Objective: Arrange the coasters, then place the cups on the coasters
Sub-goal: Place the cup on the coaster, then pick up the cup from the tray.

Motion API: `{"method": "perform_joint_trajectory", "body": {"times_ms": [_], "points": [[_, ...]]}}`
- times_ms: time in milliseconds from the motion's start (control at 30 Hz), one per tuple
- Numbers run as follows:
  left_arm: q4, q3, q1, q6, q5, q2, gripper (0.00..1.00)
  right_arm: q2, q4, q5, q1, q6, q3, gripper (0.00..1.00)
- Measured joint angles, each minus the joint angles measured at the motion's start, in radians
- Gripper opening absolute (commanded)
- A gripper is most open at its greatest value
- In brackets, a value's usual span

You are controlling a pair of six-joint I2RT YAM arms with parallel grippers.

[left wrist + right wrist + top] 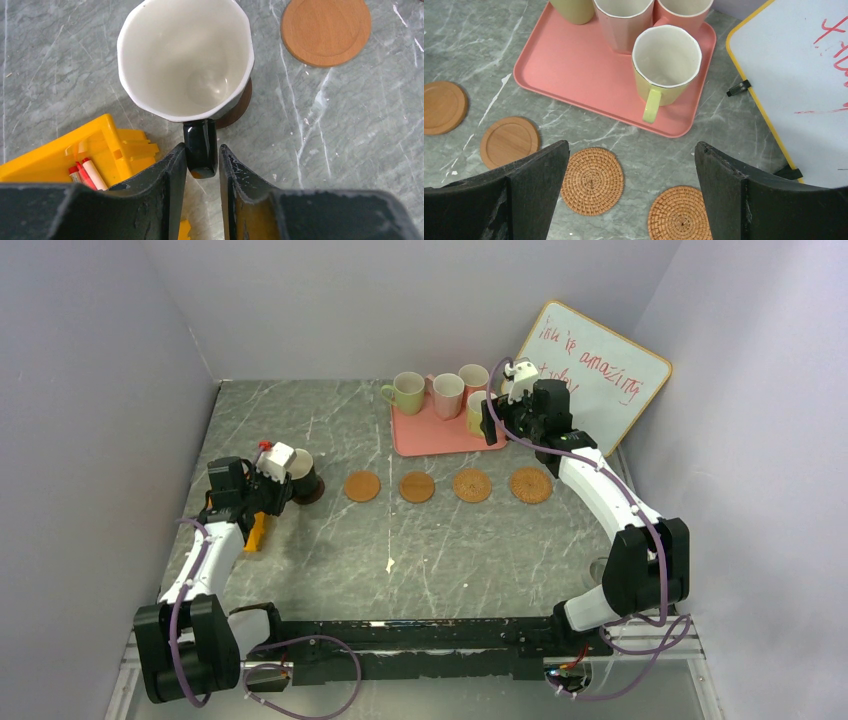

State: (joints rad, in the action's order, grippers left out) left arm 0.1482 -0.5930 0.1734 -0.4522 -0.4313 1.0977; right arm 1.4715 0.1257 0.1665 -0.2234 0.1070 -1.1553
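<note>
The dark brown cup (185, 60) stood on the dark brown coaster (239, 107) at the left end of the row. The left end effector (202, 156) was narrow, its fingers (165, 175) close on either side of the cup's handle (201, 145); whether they pinched it or stood just free of it could not be told. To its right four tan coasters (417, 486) lay bare in a spaced line on the surface (330, 560). The other four cups stood on the pink tray (574, 65). The right end effector (631, 147) hung wide open and empty just outside the tray's near lip, facing the nearest green cup (666, 62), whose green handle (651, 105) pointed straight at it. The likeliest slip on the left was in backing off: a finger dragging on the handle would probably turn the cup or nudge it off its coaster. The yellow box (75, 152) also lay right beside the fingers, easy to bump. On the right, the two pink cups (621, 32) stood just behind the green one, so widely spread jaws pushed in too deep could knock them. A pinch on the thin handle alone might let the cup swing or tip when lifted over the lip. The whiteboard (794, 75) leaned near on the right and could be clipped in a swing toward the coasters.
</note>
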Motion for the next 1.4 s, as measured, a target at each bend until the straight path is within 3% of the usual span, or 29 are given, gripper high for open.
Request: {"method": "perform_joint_trajectory", "body": {"times_ms": [333,567,867,1100,1400], "points": [[0.011,0.000,0.000,-0.015,0.002,-0.031,0.57,0.000,0.000,0.000,0.000,-0.002,0.000,1.00],[0.045,0.000,0.000,-0.027,0.009,-0.078,0.96,0.000,0.000,0.000,0.000,-0.003,0.000,1.00],[0.097,-0.011,0.000,-0.013,0.050,-0.188,0.97,0.000,0.000,0.000,0.000,-0.003,0.000,1.00],[0.147,-0.113,0.001,0.021,0.090,-0.198,0.97,0.000,0.000,-0.003,0.000,-0.003,0.000,1.00],[0.183,-0.197,0.002,0.032,0.005,-0.198,0.96,0.000,0.000,-0.013,0.000,-0.003,0.000,1.00]]}}
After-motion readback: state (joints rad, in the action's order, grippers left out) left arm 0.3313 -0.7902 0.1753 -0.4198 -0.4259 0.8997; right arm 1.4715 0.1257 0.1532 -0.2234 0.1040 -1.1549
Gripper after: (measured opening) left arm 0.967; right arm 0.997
